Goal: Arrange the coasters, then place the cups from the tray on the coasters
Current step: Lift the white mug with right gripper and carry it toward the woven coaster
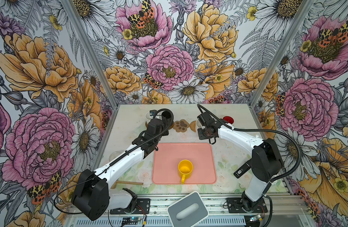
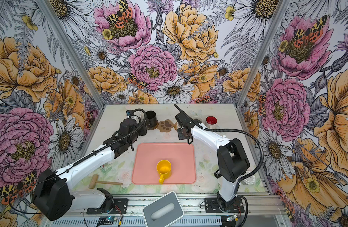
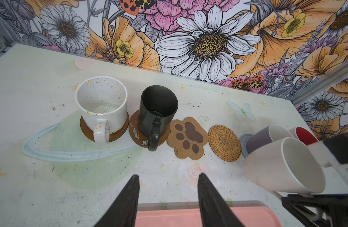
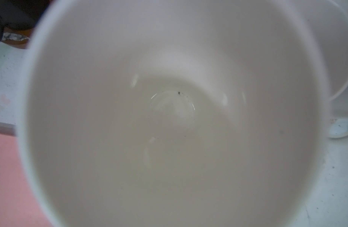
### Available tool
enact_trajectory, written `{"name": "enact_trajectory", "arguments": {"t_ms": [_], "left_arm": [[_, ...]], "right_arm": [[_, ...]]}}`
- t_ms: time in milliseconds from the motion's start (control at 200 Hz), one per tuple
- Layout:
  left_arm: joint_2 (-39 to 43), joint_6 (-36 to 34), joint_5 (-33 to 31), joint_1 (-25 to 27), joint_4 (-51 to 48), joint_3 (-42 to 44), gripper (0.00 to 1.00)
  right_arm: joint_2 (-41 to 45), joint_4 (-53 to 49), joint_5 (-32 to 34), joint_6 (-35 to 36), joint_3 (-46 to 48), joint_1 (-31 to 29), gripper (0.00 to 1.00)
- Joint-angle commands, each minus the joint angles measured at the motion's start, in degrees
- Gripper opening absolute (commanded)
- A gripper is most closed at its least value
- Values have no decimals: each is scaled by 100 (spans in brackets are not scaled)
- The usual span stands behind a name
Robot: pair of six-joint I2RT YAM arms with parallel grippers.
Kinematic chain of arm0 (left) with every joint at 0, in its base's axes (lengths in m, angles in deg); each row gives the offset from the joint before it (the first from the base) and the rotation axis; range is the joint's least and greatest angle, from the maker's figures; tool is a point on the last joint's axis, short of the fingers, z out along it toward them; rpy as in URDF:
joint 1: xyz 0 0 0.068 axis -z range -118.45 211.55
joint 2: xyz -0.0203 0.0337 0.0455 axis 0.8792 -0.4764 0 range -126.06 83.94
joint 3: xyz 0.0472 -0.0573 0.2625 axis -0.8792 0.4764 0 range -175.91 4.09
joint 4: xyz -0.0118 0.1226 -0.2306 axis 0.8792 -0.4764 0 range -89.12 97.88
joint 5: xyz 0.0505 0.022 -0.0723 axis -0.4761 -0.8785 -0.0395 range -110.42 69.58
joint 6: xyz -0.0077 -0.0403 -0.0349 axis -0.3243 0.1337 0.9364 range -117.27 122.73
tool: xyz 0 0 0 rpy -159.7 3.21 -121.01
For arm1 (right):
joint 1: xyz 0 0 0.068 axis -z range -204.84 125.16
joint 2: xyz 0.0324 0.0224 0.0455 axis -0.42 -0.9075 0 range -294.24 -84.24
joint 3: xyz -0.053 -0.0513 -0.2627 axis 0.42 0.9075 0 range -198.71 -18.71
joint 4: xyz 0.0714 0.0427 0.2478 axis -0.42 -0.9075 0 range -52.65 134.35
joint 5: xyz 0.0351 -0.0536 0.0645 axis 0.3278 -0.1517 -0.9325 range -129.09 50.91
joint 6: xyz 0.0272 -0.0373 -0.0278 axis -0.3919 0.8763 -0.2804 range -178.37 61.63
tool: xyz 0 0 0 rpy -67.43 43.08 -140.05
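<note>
Along the back of the table, a speckled white cup and a black cup each stand on a brown disc coaster. Beside them the paw-print coaster and the rattan coaster lie bare. A lavender cup sits on the grey-blue coaster, with the red-inside cup beyond it. My right gripper is shut on a cream-white cup, held tilted in the air near the rattan coaster. My left gripper is open and holds nothing, at the tray's far edge. A yellow cup stands on the pink tray.
A grey box with an oval slot sits at the front edge. A wooden mallet lies at the front left. A small white-lidded jar and a black device are by the right arm's base. A clear glass jar stands under the left arm.
</note>
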Motion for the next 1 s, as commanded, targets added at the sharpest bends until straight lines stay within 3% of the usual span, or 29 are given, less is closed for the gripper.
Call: {"name": "enact_trajectory", "arguments": {"t_ms": [0,475,991], "left_arm": [[146,-48,0,-58,145,88,50],[76,4,114,-170,223,121,50],[94,57,140,-198,241,147,50]], "right_arm": [[-161,406,-41,138,-432,86,0],[-974,412,-149,178,-1319,203,0],[-1231,413,-83,116,-1373,329,0]]}}
